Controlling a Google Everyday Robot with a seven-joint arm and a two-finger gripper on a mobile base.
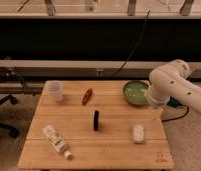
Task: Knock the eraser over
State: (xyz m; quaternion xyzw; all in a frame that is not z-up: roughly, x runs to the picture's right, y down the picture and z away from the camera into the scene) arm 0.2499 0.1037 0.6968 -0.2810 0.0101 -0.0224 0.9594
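**Wooden bench with the eraser standing at its middle**

Dark panelling runs behind a pale wooden bench [114, 152], and a black cable [131, 50] hangs down across it toward the back edge. Part of an office chair [3, 107] shows off the left edge.

The eraser [96, 120] stands upright on a narrow side near the centre of the bench, apart from everything else. Toward the back left corner sits a clear cup [55, 90]. A reddish-brown oblong thing [87, 96] lies between the cup and the eraser, nearer the back edge. A green bowl [135, 92] sits by the back right corner. A white bottle [57, 141] lies on its side near the front left corner, and a small white cylinder [138, 133] rests toward the front right.

The robot's white arm [176, 87] reaches in over the right edge. Its gripper [156, 109] hangs at the right edge, just beside the bowl and well apart from the eraser; whether it is spread or pressed together cannot be told.
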